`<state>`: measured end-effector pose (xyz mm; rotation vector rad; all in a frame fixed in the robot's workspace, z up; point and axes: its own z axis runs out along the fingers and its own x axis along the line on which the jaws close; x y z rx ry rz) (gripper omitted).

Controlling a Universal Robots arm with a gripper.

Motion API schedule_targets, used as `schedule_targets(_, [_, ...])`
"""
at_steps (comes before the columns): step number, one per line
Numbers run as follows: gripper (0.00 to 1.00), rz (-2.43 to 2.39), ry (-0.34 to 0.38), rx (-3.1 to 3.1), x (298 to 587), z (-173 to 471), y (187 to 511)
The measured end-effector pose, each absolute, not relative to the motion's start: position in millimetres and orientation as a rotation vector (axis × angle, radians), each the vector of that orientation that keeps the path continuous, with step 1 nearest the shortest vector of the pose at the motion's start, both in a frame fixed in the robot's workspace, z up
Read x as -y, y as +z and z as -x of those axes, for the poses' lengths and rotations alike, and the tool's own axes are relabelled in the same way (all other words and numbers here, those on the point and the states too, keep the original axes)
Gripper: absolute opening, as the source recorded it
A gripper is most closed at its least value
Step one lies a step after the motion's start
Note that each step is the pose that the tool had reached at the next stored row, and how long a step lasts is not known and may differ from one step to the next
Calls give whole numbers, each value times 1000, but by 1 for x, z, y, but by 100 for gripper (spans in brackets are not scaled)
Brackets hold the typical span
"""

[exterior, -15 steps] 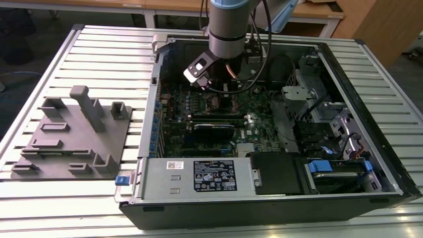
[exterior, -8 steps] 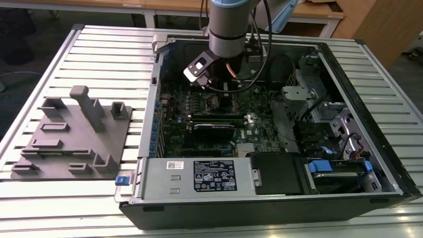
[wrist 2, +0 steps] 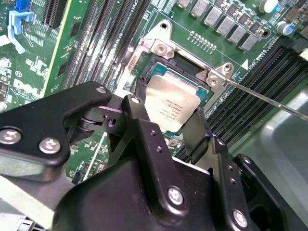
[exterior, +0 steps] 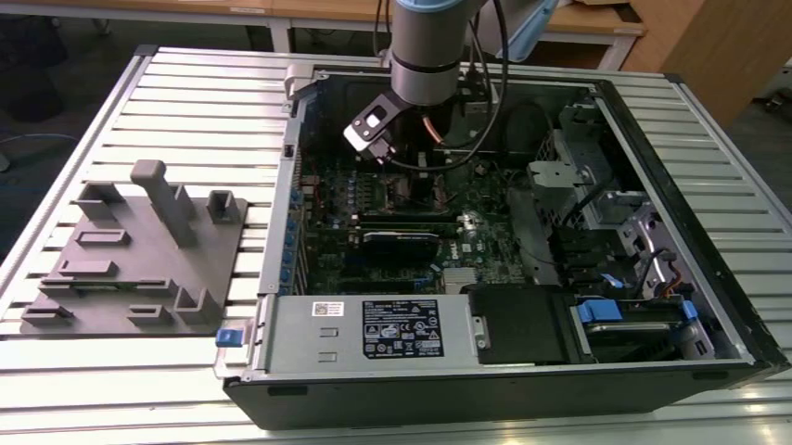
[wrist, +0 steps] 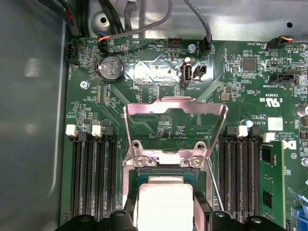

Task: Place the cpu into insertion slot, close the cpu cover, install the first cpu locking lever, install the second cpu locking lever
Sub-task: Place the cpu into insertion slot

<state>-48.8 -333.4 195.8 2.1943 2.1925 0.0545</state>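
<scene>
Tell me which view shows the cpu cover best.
The first wrist view: the cpu cover stands open, its whole frame and square opening facing the camera. In the second wrist view its hinge end is hidden behind the gripper. In the exterior view it is too small to make out.

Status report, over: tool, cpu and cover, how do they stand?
Tool shut on small flat square silvery-grey cpu, over socket. Thin silvery metal cover frame open, raised. Thin metal lever unlatched, beside socket.
</scene>
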Motion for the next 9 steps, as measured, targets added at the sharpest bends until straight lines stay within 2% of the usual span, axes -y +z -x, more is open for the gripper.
schedule_targets(9, [54,-2194,54,-2193,332,49,195])
